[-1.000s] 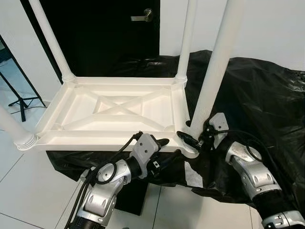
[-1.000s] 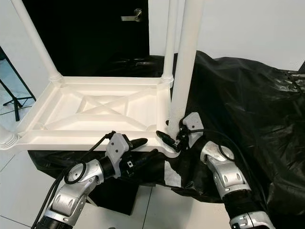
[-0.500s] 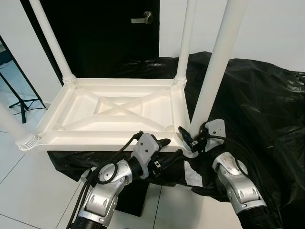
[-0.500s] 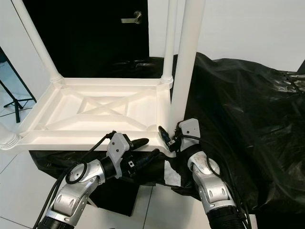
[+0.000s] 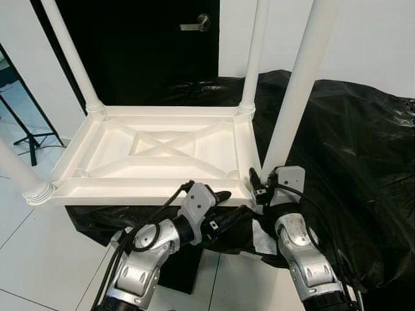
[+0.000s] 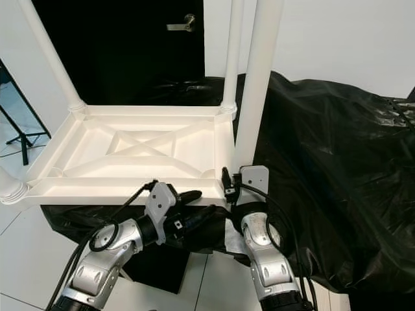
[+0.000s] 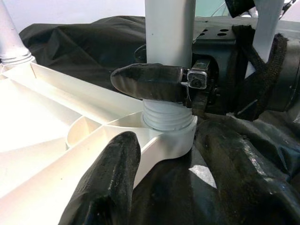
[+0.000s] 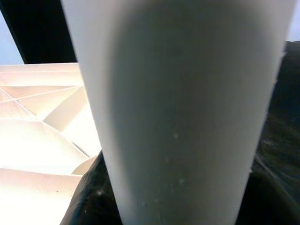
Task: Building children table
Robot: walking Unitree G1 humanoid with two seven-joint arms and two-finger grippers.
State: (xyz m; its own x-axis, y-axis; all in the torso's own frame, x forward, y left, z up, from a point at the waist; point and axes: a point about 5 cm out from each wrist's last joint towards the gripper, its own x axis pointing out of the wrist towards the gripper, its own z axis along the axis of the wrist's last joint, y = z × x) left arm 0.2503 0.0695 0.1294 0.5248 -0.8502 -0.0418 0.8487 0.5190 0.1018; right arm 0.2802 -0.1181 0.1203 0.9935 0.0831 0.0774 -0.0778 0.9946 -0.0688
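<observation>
While the upturned table top point(image 5: 155, 152) lies on the black-draped surface point(image 5: 350, 142) with its legs pointing up, your right gripper point(image 5: 262, 188) clasps the base of the near right leg point(image 5: 295, 97) just above its threaded collar point(image 7: 168, 117). The left gripper point(image 5: 230, 202) straddles the top's near edge, fingers apart. Threads seem partly exposed, though the view is close; keep the leg upright, turn steadily, and brace the top.

Black plastic sheeting point(image 5: 350, 136), dark door point(image 5: 149, 45) with lever handle point(image 5: 196, 24), tripod stand point(image 5: 26, 133), tiled floor point(image 5: 32, 253)
</observation>
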